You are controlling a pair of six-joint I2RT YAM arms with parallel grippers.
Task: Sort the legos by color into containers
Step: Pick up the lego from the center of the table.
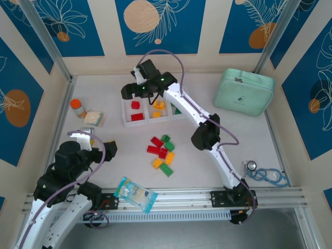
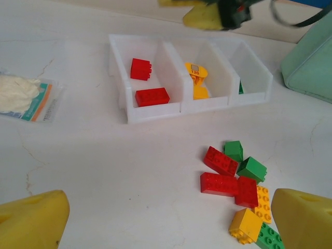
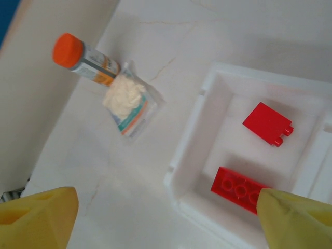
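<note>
Your right jaws stand wide and empty over the left bin point(image 3: 196, 129), two red bricks point(image 3: 267, 123) lying below between them; lift straight up, clear of its wall. Left jaws wide, the loose pile point(image 2: 223, 184) just ahead on the desk point(image 2: 129, 171)

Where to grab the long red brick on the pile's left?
Probably from above: the long red brick lies flat, left end free. Pinch its long sides near that end, away from the shorter red brick abutting its right end.
</note>
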